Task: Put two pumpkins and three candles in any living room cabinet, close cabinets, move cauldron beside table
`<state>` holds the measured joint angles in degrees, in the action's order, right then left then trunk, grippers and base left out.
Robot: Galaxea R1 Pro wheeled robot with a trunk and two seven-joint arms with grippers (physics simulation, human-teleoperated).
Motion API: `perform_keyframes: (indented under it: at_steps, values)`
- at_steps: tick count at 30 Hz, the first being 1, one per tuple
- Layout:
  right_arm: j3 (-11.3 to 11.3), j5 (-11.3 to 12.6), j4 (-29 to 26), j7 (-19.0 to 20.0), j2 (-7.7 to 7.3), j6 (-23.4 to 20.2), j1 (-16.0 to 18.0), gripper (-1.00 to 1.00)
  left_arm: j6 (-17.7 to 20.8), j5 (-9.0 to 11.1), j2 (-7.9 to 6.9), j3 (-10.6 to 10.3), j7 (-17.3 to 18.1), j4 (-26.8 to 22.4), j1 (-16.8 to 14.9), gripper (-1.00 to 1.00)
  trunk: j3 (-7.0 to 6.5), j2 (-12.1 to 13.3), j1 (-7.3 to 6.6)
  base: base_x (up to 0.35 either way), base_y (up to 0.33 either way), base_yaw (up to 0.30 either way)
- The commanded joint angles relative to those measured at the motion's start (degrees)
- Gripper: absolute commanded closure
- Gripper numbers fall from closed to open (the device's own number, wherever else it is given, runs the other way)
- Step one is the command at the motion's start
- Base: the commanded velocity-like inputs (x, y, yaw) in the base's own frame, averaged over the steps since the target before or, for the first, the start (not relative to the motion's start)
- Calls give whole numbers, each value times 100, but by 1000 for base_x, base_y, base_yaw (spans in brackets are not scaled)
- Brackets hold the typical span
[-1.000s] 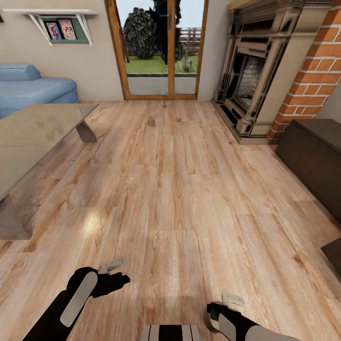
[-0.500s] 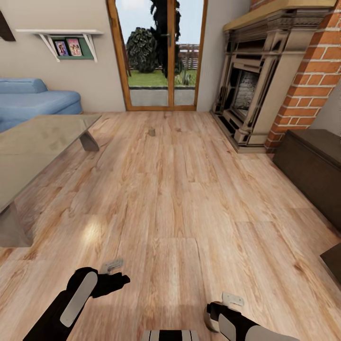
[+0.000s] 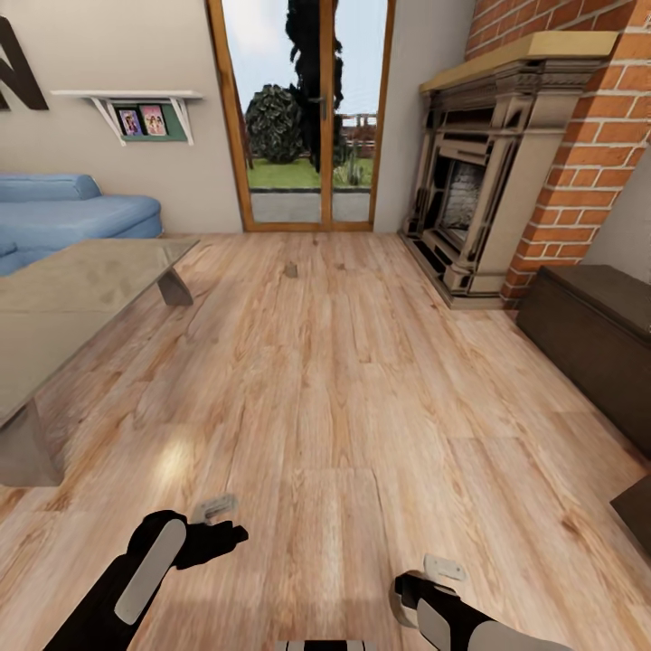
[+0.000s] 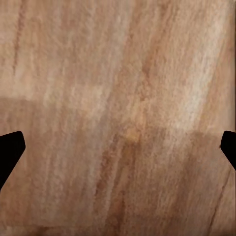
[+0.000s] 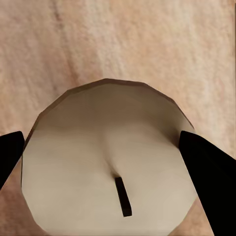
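Right gripper clamps a candle between its dark fingers, wick showing on the pale top, while in the head view it rides low at near right; left gripper hangs spread and empty over bare floor. Over the last second the whole head view has tipped up, arms unmoved in it, showing more of the fireplace and glass door. Second candle stands far off on the floor, table left, cabinet right: likely scanning for where to stow the held one.
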<state>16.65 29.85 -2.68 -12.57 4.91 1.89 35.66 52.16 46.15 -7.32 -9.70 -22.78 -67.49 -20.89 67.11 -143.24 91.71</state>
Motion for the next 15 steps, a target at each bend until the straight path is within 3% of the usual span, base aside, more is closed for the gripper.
perform_keyframes:
  at_steps: [1,15]
  values:
    - [39,68,4,-17,1,27,2,100,4,60,-6,-14,-59,-4,-3,-100,-18,0,-3,0,0,0]
    - [33,73,4,-28,0,-9,2,100,4,53,-6,-14,-59,-1,-3,-100,-270,560,-310,0,0,0]
